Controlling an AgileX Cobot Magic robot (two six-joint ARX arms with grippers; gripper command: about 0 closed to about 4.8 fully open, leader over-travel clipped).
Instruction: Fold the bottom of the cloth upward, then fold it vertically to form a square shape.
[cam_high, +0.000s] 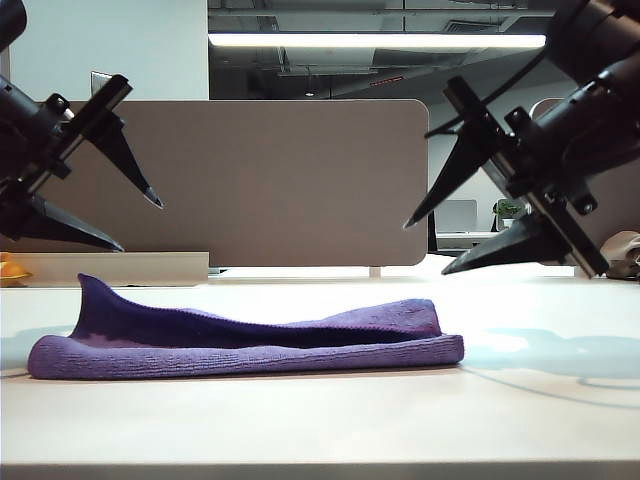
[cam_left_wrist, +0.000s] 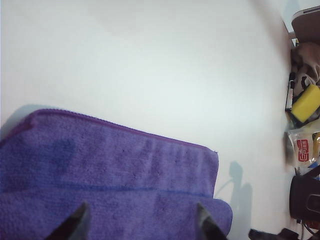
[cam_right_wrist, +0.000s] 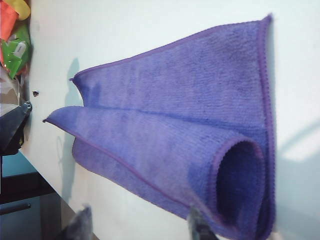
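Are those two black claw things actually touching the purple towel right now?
Apart. The exterior view shows the left gripper and right gripper hanging open above the cloth, with clear background between.

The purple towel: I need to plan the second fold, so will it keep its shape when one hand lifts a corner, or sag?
The purple towel probably sags: its folded top layer already curls and stands in a loose loop. Its fuzzy pile looks grippy, so it should drag on the table rather than slide. It seems thin and light. Both the left hand and right hand hover open above it.
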